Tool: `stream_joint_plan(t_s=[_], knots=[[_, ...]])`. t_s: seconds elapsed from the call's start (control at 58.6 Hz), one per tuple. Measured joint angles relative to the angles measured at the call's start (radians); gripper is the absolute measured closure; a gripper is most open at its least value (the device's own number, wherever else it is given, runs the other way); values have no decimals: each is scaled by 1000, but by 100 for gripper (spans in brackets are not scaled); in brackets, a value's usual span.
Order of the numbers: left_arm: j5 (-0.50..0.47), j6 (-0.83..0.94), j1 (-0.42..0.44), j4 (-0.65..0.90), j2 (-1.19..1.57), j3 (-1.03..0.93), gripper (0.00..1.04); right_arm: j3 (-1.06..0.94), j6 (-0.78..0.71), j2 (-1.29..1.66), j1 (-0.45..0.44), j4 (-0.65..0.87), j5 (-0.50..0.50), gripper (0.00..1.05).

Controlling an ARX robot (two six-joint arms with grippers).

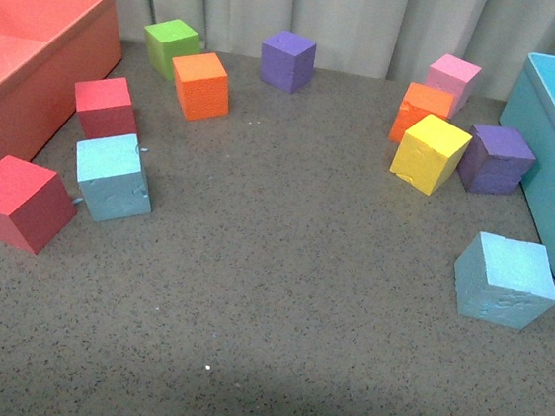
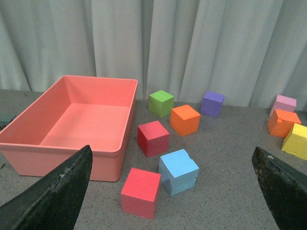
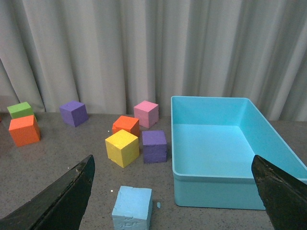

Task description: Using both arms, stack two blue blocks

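Note:
Two light blue blocks lie far apart on the grey table. One blue block sits at the left between two red cubes; the left wrist view shows it ahead of my open left gripper, whose fingers are spread wide. The other blue block rests at the right, beside the turquoise bin. In the right wrist view this dented block lies between the wide-spread fingers of my open right gripper. Neither arm shows in the front view.
A salmon bin stands at the far left and a turquoise bin at the far right. Red, red, orange, green, purple, pink, orange, yellow and purple cubes ring the table.

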Motion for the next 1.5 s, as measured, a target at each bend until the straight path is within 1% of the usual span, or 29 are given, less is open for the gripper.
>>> stream_joint_plan(t_s=[0.273, 0.29, 0.342, 0.359, 0.376, 0.461, 0.598, 0.734, 0.837, 0.99, 1.11, 1.195, 1.366, 1.503], knots=[[0, 0, 0, 0, 0, 0, 7, 0, -1, 0, 0, 0, 2, 9], [0, 0, 0, 0, 0, 0, 7, 1, -16, 6, 10, -7, 33, 9], [-1, 0, 0, 0, 0, 0, 7, 26, -133, 80, 79, -35, 231, 9], [-1, 0, 0, 0, 0, 0, 7, 34, -155, 115, 90, -34, 258, 9], [0, 0, 0, 0, 0, 0, 7, 45, -173, 171, 93, -21, 262, 9], [0, 0, 0, 0, 0, 0, 7, 83, -166, 344, 84, 45, 230, 9], [0, 0, 0, 0, 0, 0, 7, 182, -61, 693, 95, 153, 164, 9], [0, 0, 0, 0, 0, 0, 7, 294, 5, 990, 113, 163, 133, 9], [0, 0, 0, 0, 0, 0, 7, 400, 65, 1193, 113, 108, 97, 9], [0, 0, 0, 0, 0, 0, 7, 592, 175, 1489, 113, -29, 37, 9], [0, 0, 0, 0, 0, 0, 7, 659, 219, 1600, 120, -72, 28, 9], [0, 0, 0, 0, 0, 0, 7, 711, 243, 1680, 127, -107, 46, 9], [0, 0, 0, 0, 0, 0, 7, 788, 247, 1782, 137, -152, 71, 9], [0, 0, 0, 0, 0, 0, 7, 866, 247, 1873, 140, -166, 62, 9]])
